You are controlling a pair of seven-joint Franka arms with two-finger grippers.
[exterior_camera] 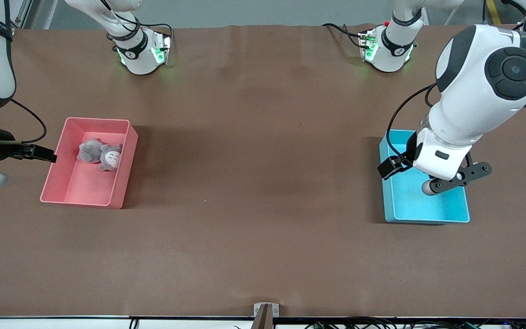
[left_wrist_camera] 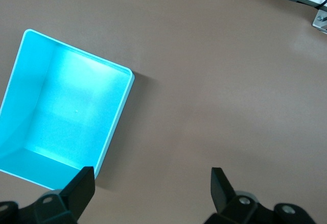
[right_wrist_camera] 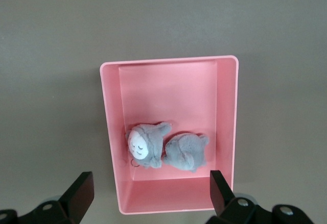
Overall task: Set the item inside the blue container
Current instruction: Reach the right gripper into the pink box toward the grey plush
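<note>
Plush toy [exterior_camera: 100, 155] lies in pink bin [exterior_camera: 121, 183] at tabletop's right-arm edge, just beside spread-fingered right gripper [right_wrist_camera: 148, 196]; left gripper [left_wrist_camera: 153, 191], also spread, hovers over blue container [exterior_camera: 427, 214].

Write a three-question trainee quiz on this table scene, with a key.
1. True or false: the grey plush toy already lies in the blue container.
2. Which gripper is over the blue container? A) left gripper B) right gripper C) neither
3. Fill in: both grippers have their fingers ____.

Key:
1. False. The toy lies in the pink bin, toward the right arm's end of the table; what shows of the blue container holds nothing.
2. A. The right gripper hangs beside the pink bin, over its outer edge.
3. Open. Neither holds anything.
</note>
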